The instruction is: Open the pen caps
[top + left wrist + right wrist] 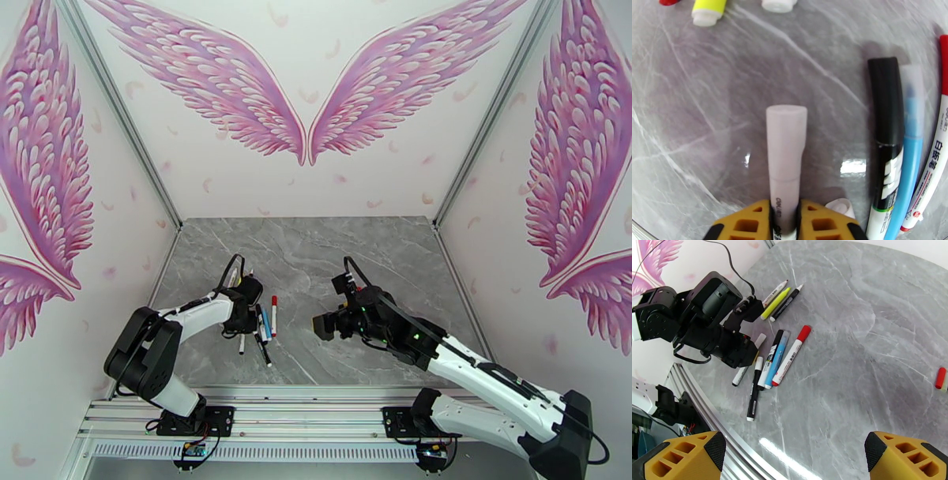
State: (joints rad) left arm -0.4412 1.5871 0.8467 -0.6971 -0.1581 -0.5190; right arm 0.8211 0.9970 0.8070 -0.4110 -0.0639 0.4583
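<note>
Grey, white-veined stone-look tabletop (853,319) gleams glossy under both arms. The left gripper (785,217) is pinched on the round barrel of a white marker (784,189). In the left wrist view its yellow, hollow-ribbed fingers (744,215) press on either side. The marker's frosted cap (787,134), a stubby matte cylinder slightly wider than the barrel, sits fitted on the end and points to the top of the frame.

To the right in that view three slim pens lie side by side, close together: a black-capped marker (884,118), a blue highlighter (913,150) under a translucent cap, and a red-capped marker (938,158) with printed white plastic. Along the top edge the blunt end of a yellow highlighter (709,10) pokes in.

The right wrist view adds what the close-up cannot. The whole cluster sits in the upper left of the frame beside the left arm. The yellow highlighter lies between a white pen and a black one. A black pen with a white end (753,392) lies below the cluster. A loose red cap (941,377) — short and cylindrical — rests at the right edge, well apart from the pens.

The right gripper (794,461) is spread wide, its yellow fingers (900,461) in the two lower corners over bare tabletop.
</note>
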